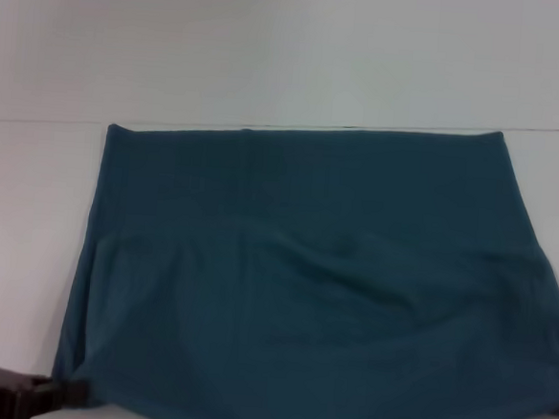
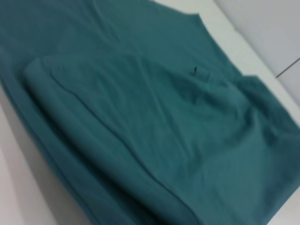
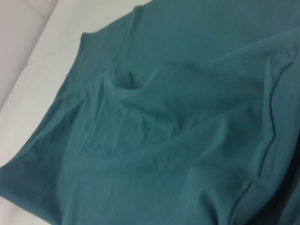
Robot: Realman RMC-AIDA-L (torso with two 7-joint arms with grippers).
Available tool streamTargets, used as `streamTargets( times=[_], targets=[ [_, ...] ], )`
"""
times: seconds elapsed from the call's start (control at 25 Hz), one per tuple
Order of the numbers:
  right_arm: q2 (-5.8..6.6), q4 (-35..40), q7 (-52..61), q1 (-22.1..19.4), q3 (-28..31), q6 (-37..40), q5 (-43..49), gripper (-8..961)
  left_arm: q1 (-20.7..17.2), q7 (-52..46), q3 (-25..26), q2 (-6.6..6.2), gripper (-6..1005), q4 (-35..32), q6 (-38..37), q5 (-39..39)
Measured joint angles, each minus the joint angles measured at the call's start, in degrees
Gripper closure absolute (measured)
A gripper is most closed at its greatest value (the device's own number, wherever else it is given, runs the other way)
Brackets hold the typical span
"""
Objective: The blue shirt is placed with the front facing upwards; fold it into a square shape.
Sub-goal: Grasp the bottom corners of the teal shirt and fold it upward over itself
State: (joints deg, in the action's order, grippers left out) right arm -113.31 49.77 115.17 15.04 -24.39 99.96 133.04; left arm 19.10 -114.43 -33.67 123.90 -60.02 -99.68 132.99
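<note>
Shirt work: the blue shirt (image 1: 322, 289) lies partly folded, plain side up, on the white worktop (image 1: 31, 202), left gripper (image 1: 17, 394) at its near left corner, jaws' state unreadable, right gripper unseen, so the next fold needs edges aligned and wrinkles smoothed.

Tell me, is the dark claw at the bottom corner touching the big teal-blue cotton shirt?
Touching. In the head view, the left gripper meets the near left corner of the teal-blue cotton shirt with no gap.

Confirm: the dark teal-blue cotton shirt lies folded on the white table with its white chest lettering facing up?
Not quite. The dark teal-blue cotton shirt lies folded on the white table, but no lettering shows; the head view shows only plain teal fabric facing up.
</note>
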Motion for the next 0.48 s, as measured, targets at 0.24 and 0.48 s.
streamTargets(
  times=[0.24, 0.48],
  targets=[
    [0.11, -2.5, -3.3, -3.4, 1.8, 1.7, 0.2, 889, -1.8, 1.5, 3.6, 0.06, 967, -0.7, -5.3, -0.2],
    [0.92, -3.7, -4.5, -4.6, 3.4, 3.4, 0.7, 887, -4.0, 2.6, 4.6, 0.5, 967, -0.6, -8.6, -0.4]
  ],
)
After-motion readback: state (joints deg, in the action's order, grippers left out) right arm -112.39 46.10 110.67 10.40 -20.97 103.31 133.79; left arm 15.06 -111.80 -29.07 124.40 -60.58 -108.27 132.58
